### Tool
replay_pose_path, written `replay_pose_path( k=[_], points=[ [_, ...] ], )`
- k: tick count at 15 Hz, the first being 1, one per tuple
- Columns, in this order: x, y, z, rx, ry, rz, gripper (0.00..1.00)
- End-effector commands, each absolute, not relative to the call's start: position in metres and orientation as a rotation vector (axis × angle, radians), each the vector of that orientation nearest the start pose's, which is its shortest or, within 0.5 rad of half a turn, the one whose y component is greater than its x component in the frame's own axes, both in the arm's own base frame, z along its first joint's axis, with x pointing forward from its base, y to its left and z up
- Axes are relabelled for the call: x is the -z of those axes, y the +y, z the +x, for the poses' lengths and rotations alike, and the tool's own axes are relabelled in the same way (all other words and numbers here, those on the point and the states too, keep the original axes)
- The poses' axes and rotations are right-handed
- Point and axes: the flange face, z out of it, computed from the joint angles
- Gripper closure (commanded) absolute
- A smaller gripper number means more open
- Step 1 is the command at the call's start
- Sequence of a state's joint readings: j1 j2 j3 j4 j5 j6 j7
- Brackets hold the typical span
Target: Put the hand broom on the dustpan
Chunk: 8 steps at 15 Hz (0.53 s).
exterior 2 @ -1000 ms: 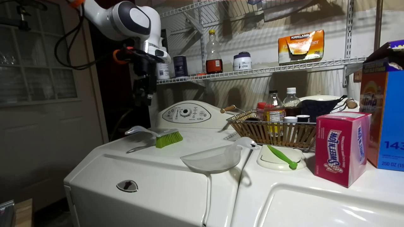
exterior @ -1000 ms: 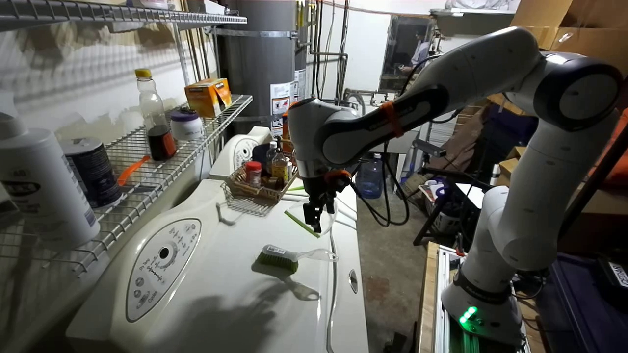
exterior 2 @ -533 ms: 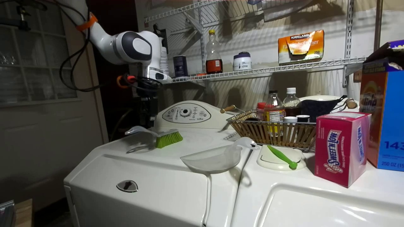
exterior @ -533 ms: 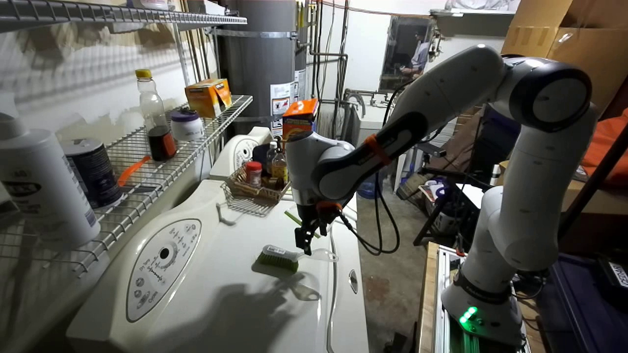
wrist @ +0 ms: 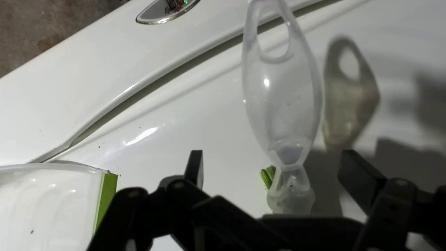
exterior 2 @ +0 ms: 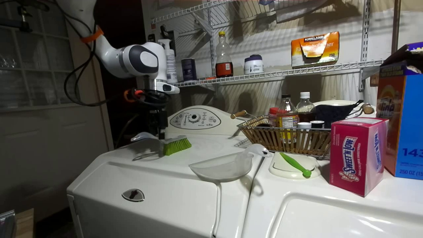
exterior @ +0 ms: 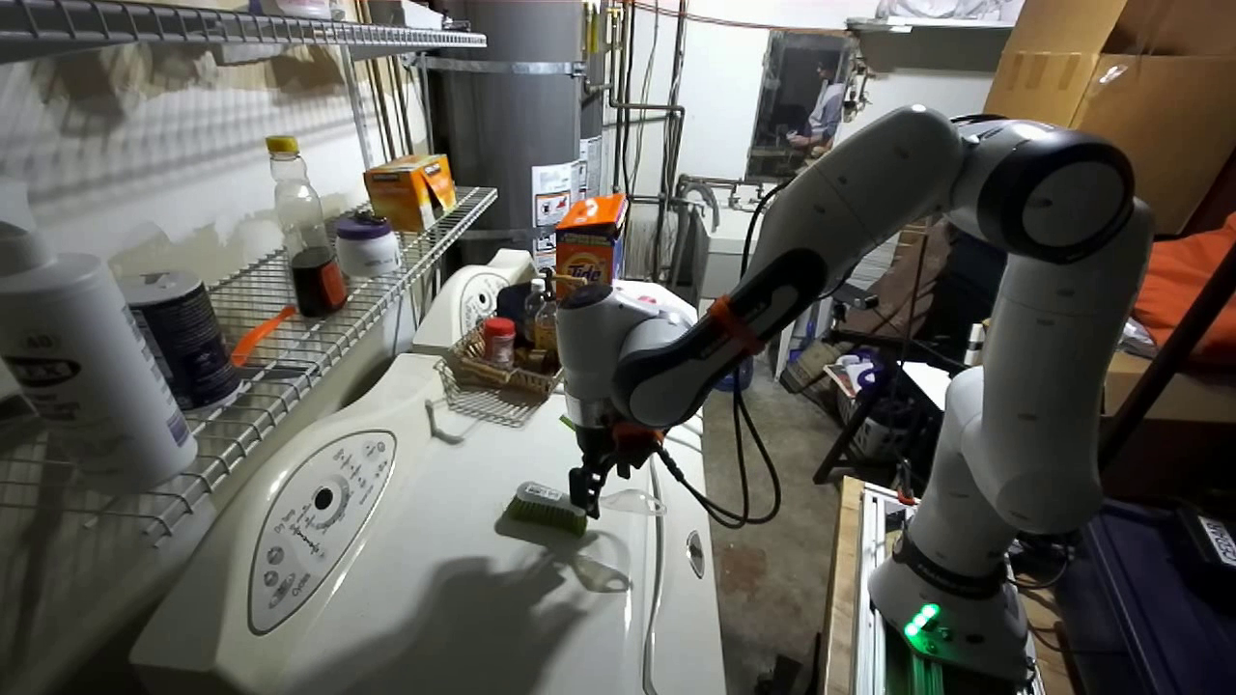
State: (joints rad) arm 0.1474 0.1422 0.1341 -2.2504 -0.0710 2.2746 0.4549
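I have the jaws wide apart at the hand broom (exterior 2: 175, 144), and in the wrist view the neck (wrist: 289, 167) of its clear handle (wrist: 284, 104) shows between them, with a gap on either side. From these angles I can't tell whether they sit level with that neck or a little above it. The broom rests bristles (exterior 2: 180, 146) down on the white worktop (exterior: 454, 483), its handle raised off the surface and ending in a loop. The dustpan (exterior 2: 221, 167), a clear scoop with a green lip (wrist: 105, 197), lies on the same worktop, apart from the broom; the wrist view gives me only part of it, at lower left, and in an exterior view the arm (exterior: 859, 188) hides most of it. Near the dustpan's handle (exterior 2: 257, 149) stands a slatted basket (exterior 2: 261, 138) holding bottles (exterior 2: 287, 115). A thin green piece (exterior 2: 294, 163) lies near the basket, and a pink box (exterior 2: 352, 158) stands to its right in an exterior view.
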Motion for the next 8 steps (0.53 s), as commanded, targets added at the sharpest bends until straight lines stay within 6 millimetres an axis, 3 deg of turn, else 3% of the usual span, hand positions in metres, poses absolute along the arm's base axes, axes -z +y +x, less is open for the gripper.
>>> replay_pose_path(
  k=[1,5,8],
  points=[
    [-0.2852,0.1497,0.5058,-0.094,0.199,-3.231,0.07],
    [-0.2804,0.1549,0.5075,-0.036,0.164,-3.244,0.44],
    [-0.2774,0.1574,0.5088,-0.006,0.136,-3.252,0.56]
  ],
)
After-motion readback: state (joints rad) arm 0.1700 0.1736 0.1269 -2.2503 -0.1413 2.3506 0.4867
